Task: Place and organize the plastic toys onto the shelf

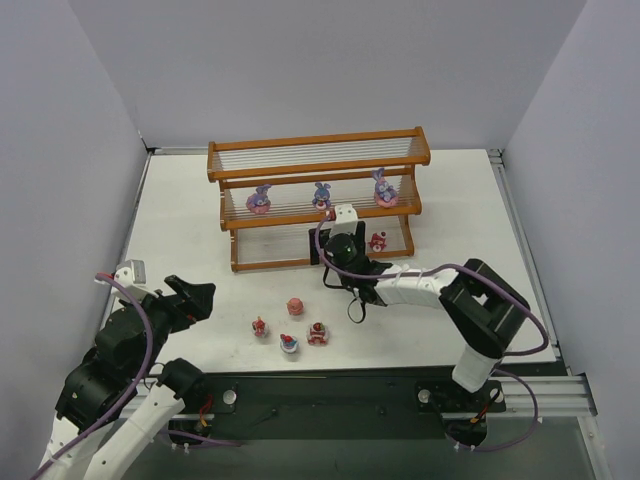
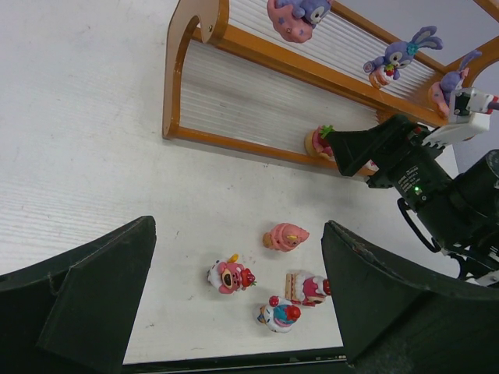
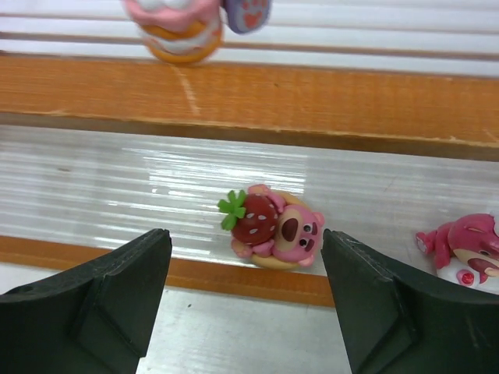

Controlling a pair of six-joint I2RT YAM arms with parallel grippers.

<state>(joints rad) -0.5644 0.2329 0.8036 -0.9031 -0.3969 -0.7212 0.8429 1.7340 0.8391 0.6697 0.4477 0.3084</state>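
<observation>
The shelf (image 1: 318,152) stands at the back with three purple bunnies (image 1: 322,194) on its middle tier. My right gripper (image 3: 245,261) is open in front of the bottom tier (image 3: 117,187). A pink bear toy with a strawberry (image 3: 274,226) lies on that tier just past the fingertips, touching neither. Another red-pink toy (image 3: 464,248) sits to its right on the same tier. Several small toys (image 1: 295,306) lie on the table near the front. My left gripper (image 2: 238,261) hovers open to the left of them (image 2: 231,276), holding nothing.
White walls enclose the table on three sides. The shelf's orange end frame (image 2: 178,86) rises at the left of the left wrist view. The right arm (image 1: 430,285) stretches from its base across the table to the shelf, with a cable looping beside it.
</observation>
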